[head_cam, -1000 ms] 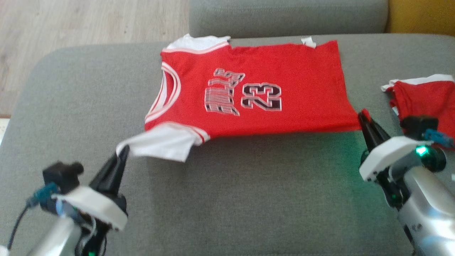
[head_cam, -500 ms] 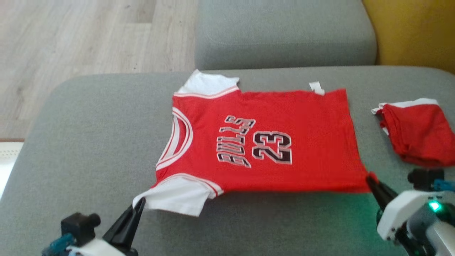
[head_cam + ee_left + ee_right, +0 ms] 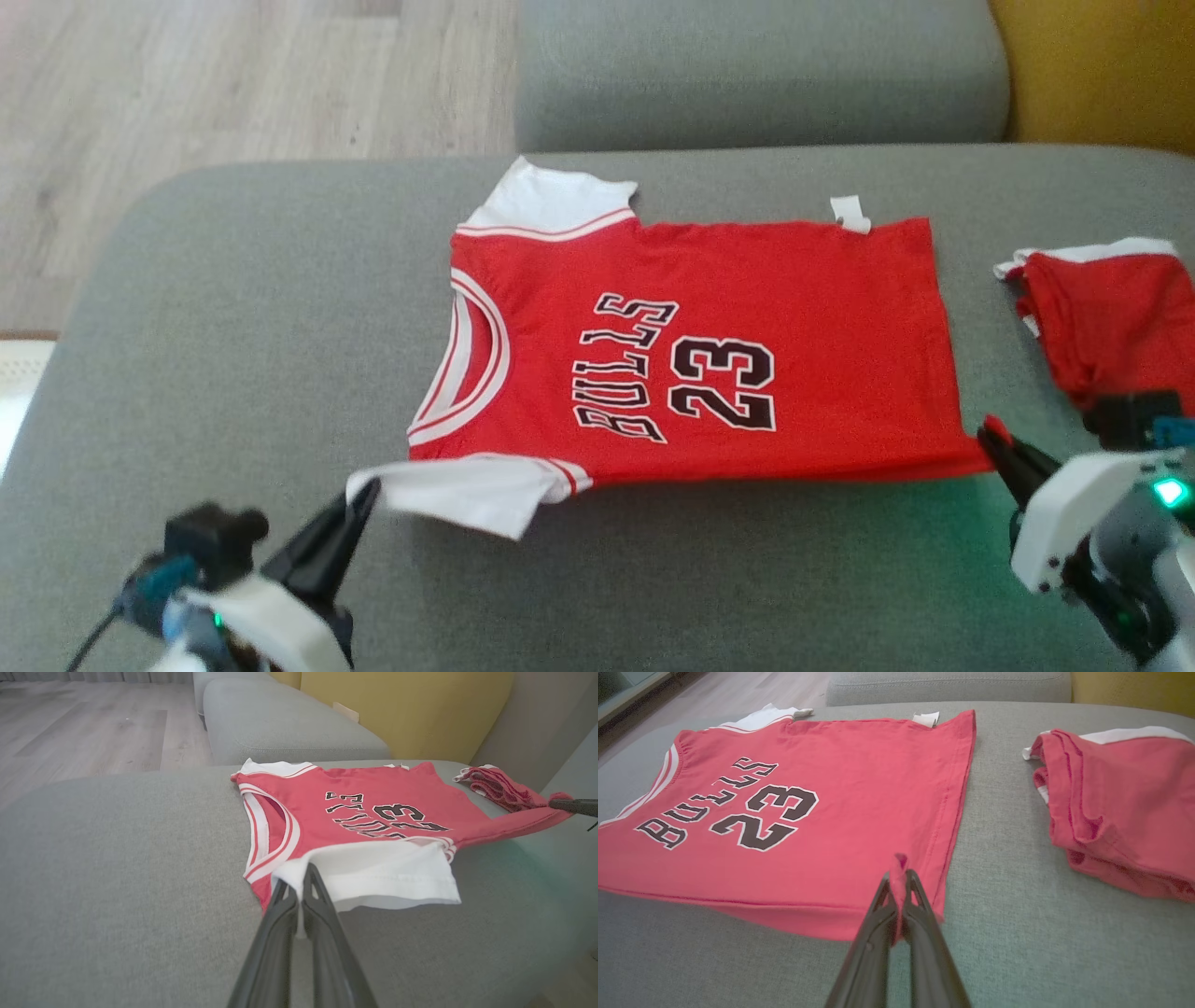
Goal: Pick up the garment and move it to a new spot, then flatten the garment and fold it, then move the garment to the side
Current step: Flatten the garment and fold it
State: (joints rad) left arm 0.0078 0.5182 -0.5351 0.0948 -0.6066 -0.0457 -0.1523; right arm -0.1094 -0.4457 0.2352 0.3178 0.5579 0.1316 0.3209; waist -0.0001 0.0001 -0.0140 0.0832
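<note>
Status: the garment [image 3: 747, 308], a red short-sleeved jersey with white sleeves and the print "BULLS 23", lies face up on the grey sofa cushion [image 3: 233, 327]. It sits about midway between the cushion's left and right edges and closer to the far edge than to the near one. The collar points toward the left edge and the hem toward the right edge. The far side lies flat on the cushion, with a small white tag [image 3: 850, 213] showing at its far border.

Left hand [image 3: 364, 490]: fingers are together and clamped on the corner of the near white sleeve [image 3: 387, 877]. In the left wrist view the sleeve stands clear of the cushion beside the left hand [image 3: 296, 882].

Right hand [image 3: 991, 439]: fingers are together and clamped on the near hem corner of the garment. In the right wrist view a fold of red cloth protrudes between the fingertips of the right hand [image 3: 900, 875].

The near side of the garment is stretched between the two hands. It appears raised above the cushion, with a shadow beneath, though contact at mid-span cannot be confirmed.

A second red garment [image 3: 1111, 317], folded and with white trim, lies near the right edge of the cushion, apart from the hem. A second grey cushion [image 3: 756, 75] adjoins the far edge. A wooden floor [image 3: 233, 75] lies beyond the far left corner.
</note>
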